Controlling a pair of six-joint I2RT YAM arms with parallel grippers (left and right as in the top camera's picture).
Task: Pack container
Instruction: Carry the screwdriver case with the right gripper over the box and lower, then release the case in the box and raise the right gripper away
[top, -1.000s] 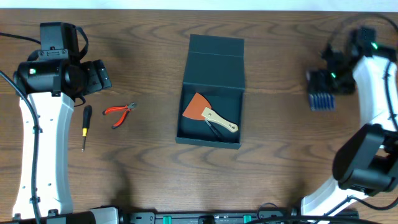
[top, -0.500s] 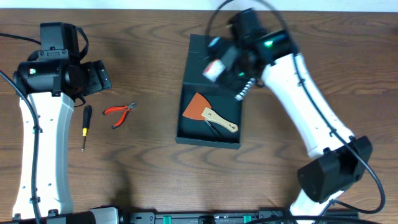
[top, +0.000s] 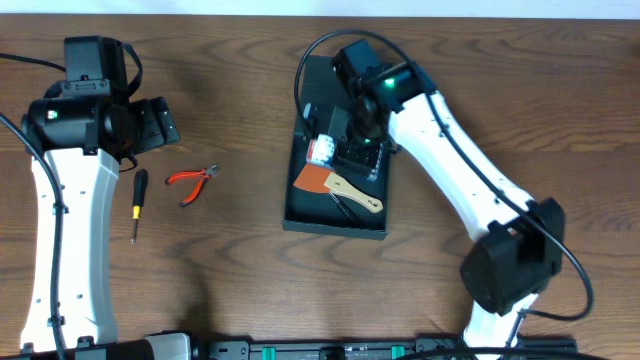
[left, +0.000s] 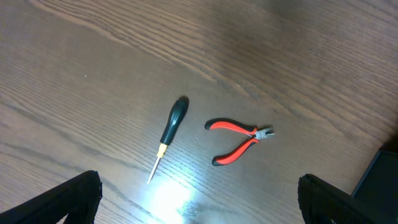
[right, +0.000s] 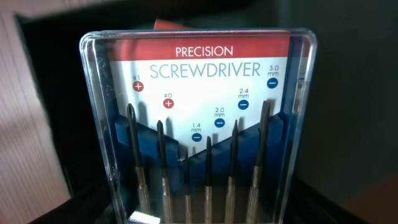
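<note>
Screwdriver set swung from the table edge to over the box

A second ago the right gripper (top: 350, 140) was out at the 3 o'clock edge of the table (top: 230, 290) with the screwdriver set (top: 321, 150). Now the whole right arm has crossed to centre and the set hangs over the box (top: 335, 226), above the 12 o'clock end of the open tray, just by the hinge. The right pincer is pinching the set. In the right wrist view the clear case (right: 199, 124) fills the frame, upright, with dark box interior behind it. I can't tell whether the case touches the box floor yet; it looks lifted.

The box has not moved. It sits mid-table, a bit toward 12 o'clock, with its lid flap laid back at the 12 o'clock side. The orange scraper (top: 340, 187) lies inside as before, toward the 6 o'clock half of the tray.

The left side is unchanged. The left gripper (top: 155, 125) is parked at 9 o'clock, pincer spread wide and holding nothing. Red pliers (left: 239, 140) and a small black-handled screwdriver (left: 169, 134) lie below it on the wood, well apart from the box.

My read is that carrying is done for this item and the step in hand is lower and release. The free space is at the 12 o'clock end, so the set should go down there, clear of the scraper handle. Two loose tools are left to pack, then the lid
</note>
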